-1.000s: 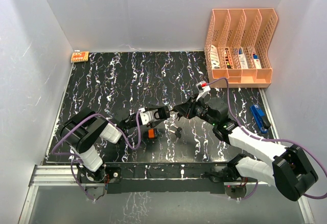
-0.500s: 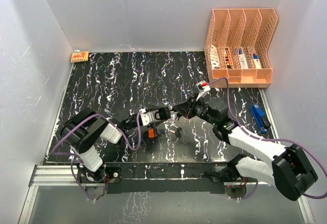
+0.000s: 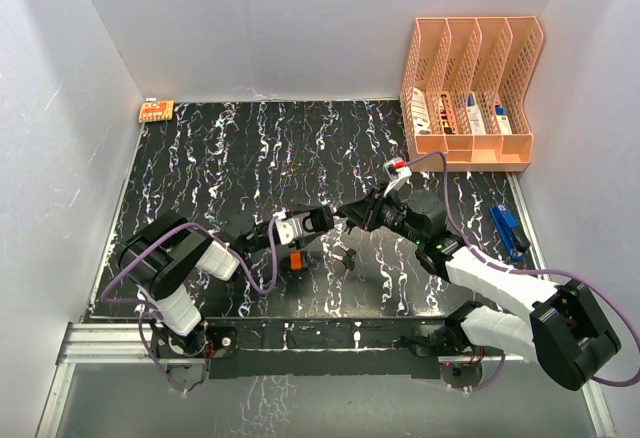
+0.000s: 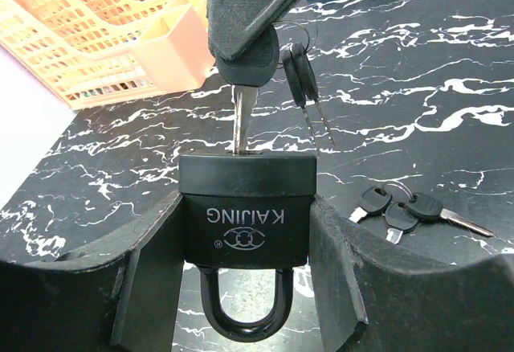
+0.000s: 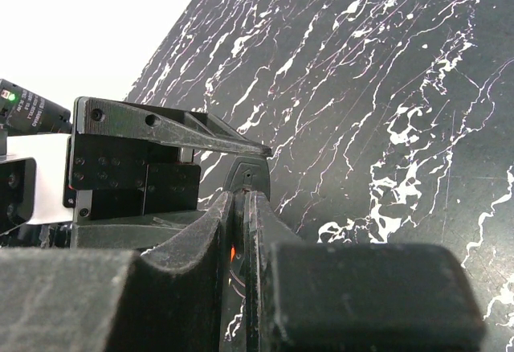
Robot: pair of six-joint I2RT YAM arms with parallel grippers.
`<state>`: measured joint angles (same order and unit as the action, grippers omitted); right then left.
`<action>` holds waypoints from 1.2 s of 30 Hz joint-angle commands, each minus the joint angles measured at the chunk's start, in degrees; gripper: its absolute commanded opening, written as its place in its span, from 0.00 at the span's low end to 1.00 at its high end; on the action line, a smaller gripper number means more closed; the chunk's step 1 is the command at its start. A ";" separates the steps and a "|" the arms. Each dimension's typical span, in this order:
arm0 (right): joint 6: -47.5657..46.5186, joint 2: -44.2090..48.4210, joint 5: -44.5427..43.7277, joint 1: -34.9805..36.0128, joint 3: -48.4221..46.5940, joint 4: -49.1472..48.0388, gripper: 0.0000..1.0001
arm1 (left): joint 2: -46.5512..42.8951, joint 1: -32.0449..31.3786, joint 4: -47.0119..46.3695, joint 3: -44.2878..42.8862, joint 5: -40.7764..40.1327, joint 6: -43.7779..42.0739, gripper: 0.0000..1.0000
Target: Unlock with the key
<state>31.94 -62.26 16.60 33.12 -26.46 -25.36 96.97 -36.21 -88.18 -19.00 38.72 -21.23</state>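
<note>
A black padlock marked KAIJING is clamped at its sides between the fingers of my left gripper, keyhole end away from the camera. Its shackle looks seated in the body. A key stands in the keyhole, its black head pinched by my right gripper, which is shut on it. Spare keys hang from the same ring. In the top view the left gripper and right gripper meet tip to tip above the table's middle.
A second bunch of keys lies on the black marbled table, seen from above as keys, beside a small orange object. An orange file rack stands back right, a blue item at the right edge, an orange card back left.
The right gripper with the key has edged slightly left, closer to the left gripper. The grips look unchanged.
</note>
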 commanded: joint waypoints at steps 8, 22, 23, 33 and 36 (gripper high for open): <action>3.31 -2.92 0.41 1.23 -1.61 -1.40 0.00 | -1.62 -2.08 -13.36 -3.87 -5.23 -4.69 0.00; 5.71 -4.62 0.43 1.30 -3.05 -0.92 0.00 | -2.77 -3.08 -14.26 -4.63 -4.10 -6.76 0.00; 5.55 -4.14 0.32 1.32 -2.83 -0.91 0.00 | -3.15 -3.08 -14.36 -4.59 -4.05 -6.79 0.00; 6.54 0.94 -0.59 1.33 -2.49 1.46 0.00 | -7.09 -3.08 -14.22 -5.36 -6.17 -5.68 0.00; 7.27 1.77 -1.02 1.28 -2.28 1.52 0.00 | -7.51 -3.06 -14.21 -5.67 -7.53 -5.14 0.00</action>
<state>36.64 -61.73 13.76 33.28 -27.66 -24.60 94.39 -38.28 -85.21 -20.49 31.29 -26.17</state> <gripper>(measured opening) 0.075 0.517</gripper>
